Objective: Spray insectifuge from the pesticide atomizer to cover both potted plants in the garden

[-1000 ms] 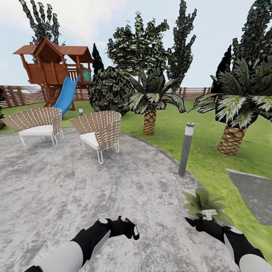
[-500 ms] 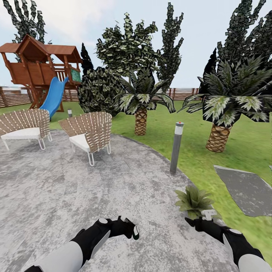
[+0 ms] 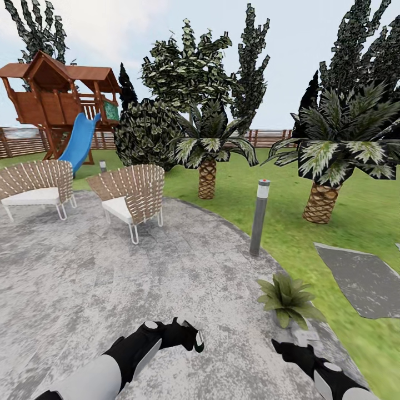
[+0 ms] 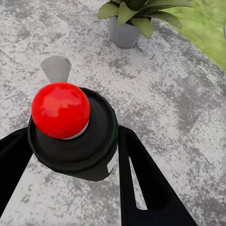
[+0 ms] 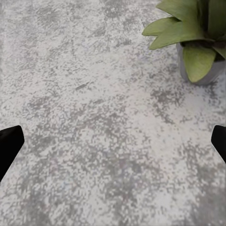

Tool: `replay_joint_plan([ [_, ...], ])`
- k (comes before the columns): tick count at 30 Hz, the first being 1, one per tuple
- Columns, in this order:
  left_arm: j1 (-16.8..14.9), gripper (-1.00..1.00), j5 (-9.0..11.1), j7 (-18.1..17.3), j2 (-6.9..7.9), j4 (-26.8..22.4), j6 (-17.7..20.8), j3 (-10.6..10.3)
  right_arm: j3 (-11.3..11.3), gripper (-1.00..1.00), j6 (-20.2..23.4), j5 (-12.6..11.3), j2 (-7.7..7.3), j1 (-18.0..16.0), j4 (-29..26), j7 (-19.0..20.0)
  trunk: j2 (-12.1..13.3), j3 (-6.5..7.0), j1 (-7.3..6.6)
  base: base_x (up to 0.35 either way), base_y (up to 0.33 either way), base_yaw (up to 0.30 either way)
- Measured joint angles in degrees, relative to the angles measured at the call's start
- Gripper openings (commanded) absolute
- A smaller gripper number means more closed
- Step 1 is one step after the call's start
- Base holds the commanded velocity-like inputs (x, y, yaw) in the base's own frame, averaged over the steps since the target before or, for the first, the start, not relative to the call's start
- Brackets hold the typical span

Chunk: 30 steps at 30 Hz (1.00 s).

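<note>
My left gripper (image 3: 190, 335) is shut on the pesticide atomizer (image 4: 70, 132), held low over the paved patio (image 3: 111, 278). In the left wrist view its dark round body with the red dot (image 4: 60, 109) sits between the two black fingers, and its white nozzle (image 4: 55, 68) points toward the paving. One potted plant (image 3: 286, 297), a rosette of pointed green leaves in a small grey pot (image 4: 123, 34), stands at the patio's right edge. My right gripper (image 3: 291, 345) hangs just short of that plant (image 5: 197, 37), open, its fingers (image 5: 9, 146) wide apart over bare paving.
A grey lamp post (image 3: 258, 216) stands at the patio edge behind the plant. Two wicker chairs (image 3: 133, 197) (image 3: 36, 186) sit at the back left. Palm trees (image 3: 206, 166) (image 3: 322, 194) and a grey slab (image 3: 361, 280) occupy the lawn; a playhouse with a blue slide (image 3: 78, 141) is beyond.
The view first swung to the right, then held still. My right arm has since dropped and pulled back from the potted plant. The left arm with the atomizer has not moved.
</note>
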Motion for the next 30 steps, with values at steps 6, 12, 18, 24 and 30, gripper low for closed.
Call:
replay_joint_plan([
  [6, 0.0, -1.0, 0.0, 0.0, 0.0, 0.0, 0.0, 0.0, 0.0, 1.0, -0.5, 0.0, 0.01, 0.0, 0.2, -0.1, 0.0, 0.0, 0.0, 0.0, 0.023, 0.0],
  [12, 0.0, -1.0, 0.0, 0.0, 0.0, 0.0, 0.0, 0.1, 0.1, 1.0, -0.6, 0.1, 0.01, 0.0, 0.3, 0.0, 0.0, 0.0, 0.0, 0.0, 0.257, 0.0],
  [18, 0.0, -1.0, 0.0, 0.1, 0.0, 0.0, 0.0, 0.1, 0.1, 1.0, -0.6, 0.1, 0.01, 0.0, 0.3, 0.0, 0.0, 0.0, -0.01, 0.06, 0.307, 0.0],
  [24, 0.0, -1.0, 0.0, 0.1, 0.2, 0.0, 0.0, 0.2, 0.1, 1.0, -0.5, 0.1, 0.01, 0.0, 0.3, 0.0, 0.0, 0.0, -0.03, 0.238, 0.273, 0.0],
  [30, 0.0, -1.0, 0.0, 0.1, 0.58, 0.0, 0.0, 0.2, 0.1, 1.0, -0.4, 0.1, 0.0, 0.0, 0.3, 0.0, 0.0, 0.08, -0.03, 0.256, 0.267, -0.056],
])
